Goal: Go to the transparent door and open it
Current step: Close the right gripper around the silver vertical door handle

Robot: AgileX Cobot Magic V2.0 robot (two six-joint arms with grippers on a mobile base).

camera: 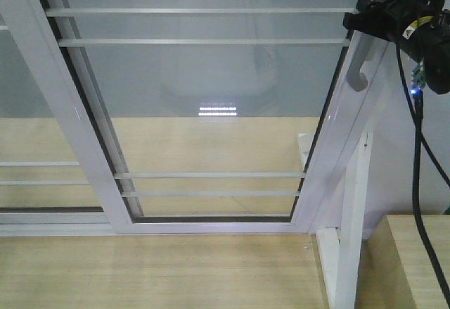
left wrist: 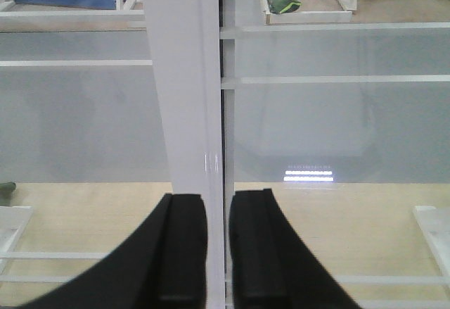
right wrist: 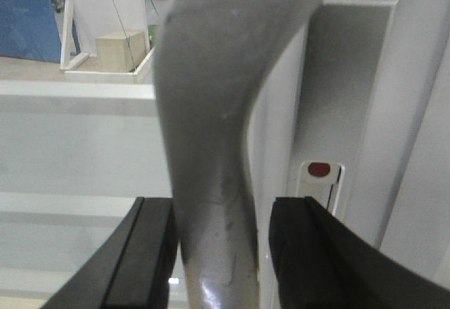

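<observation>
The transparent door point(camera: 211, 98) fills the front view: clear glass with thin white bars in a white frame. Its curved pale grey handle point(camera: 358, 66) sits on the right stile. My right gripper point(camera: 360, 26) is at the top of the handle. In the right wrist view the handle point(right wrist: 211, 147) runs between the black fingers of my right gripper point(right wrist: 221, 253). The left finger touches it and a thin gap shows at the right finger. My left gripper point(left wrist: 218, 253) is empty, its fingers nearly together. It faces the white middle stile point(left wrist: 183, 112), with the door's glass point(left wrist: 337, 126) to its right.
A similar glass panel without a handle point(camera: 28, 147) overlaps the door on the left. A white post point(camera: 351, 238) and a wooden surface point(camera: 415, 267) stand at the lower right. A black cable point(camera: 420, 182) hangs from the right arm. A red-dotted latch point(right wrist: 318, 169) sits beside the handle.
</observation>
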